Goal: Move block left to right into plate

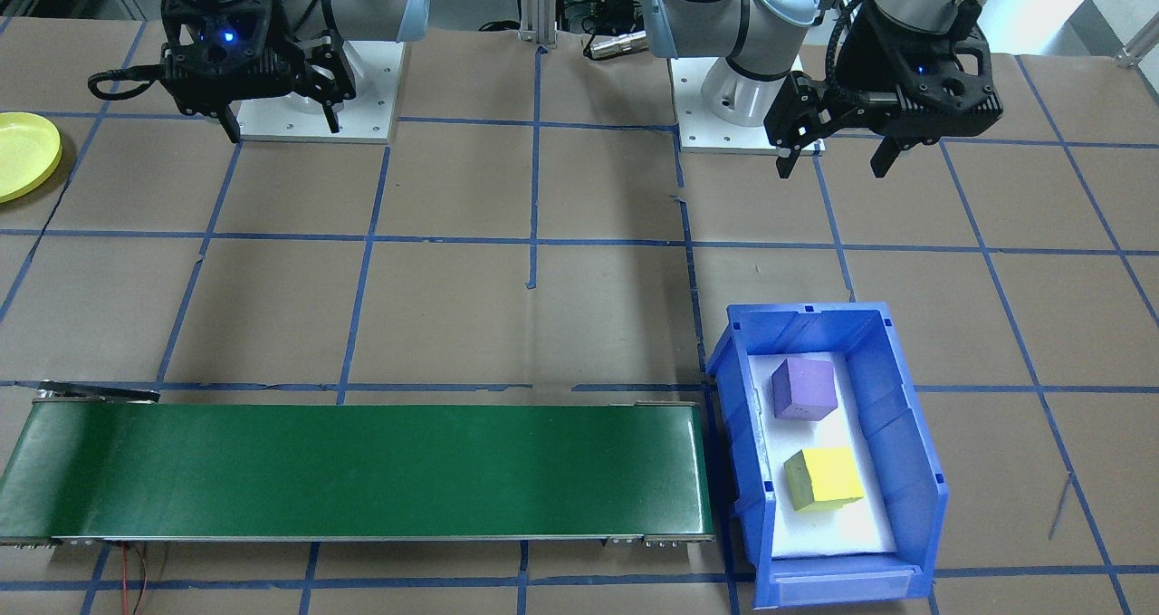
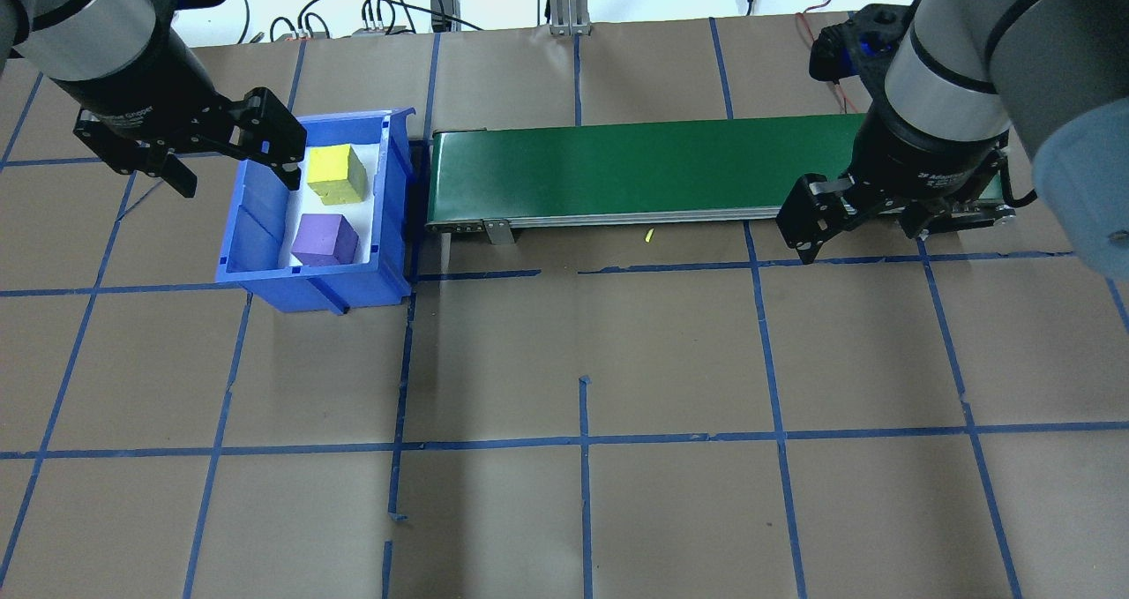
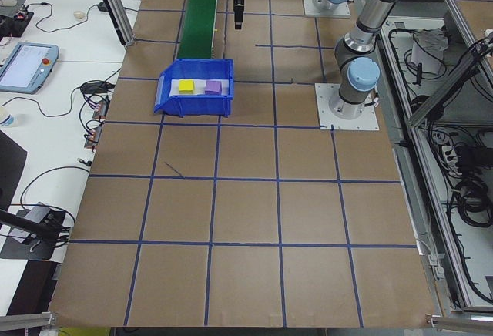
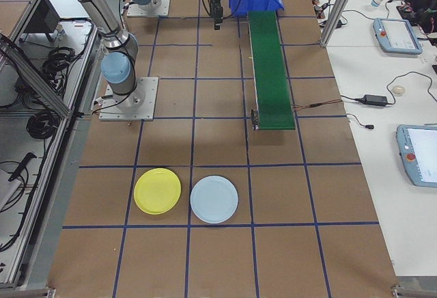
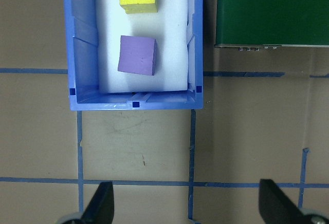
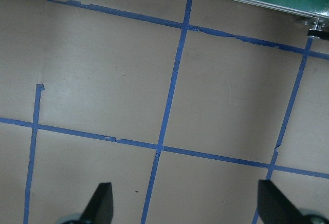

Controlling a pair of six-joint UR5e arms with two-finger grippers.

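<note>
Spread fingers of the left end effector (image 5: 186, 211) hover empty just short of the blue bin (image 5: 82, 54), ready for its purple block (image 5: 136, 54), while the right end effector (image 6: 185, 208) waits equally unclenched.

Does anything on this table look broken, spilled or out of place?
Nothing serious. A tiny yellow scrap lies loose on the paper beside the green conveyor belt. Both blocks sit neatly inside the blue bin.
</note>
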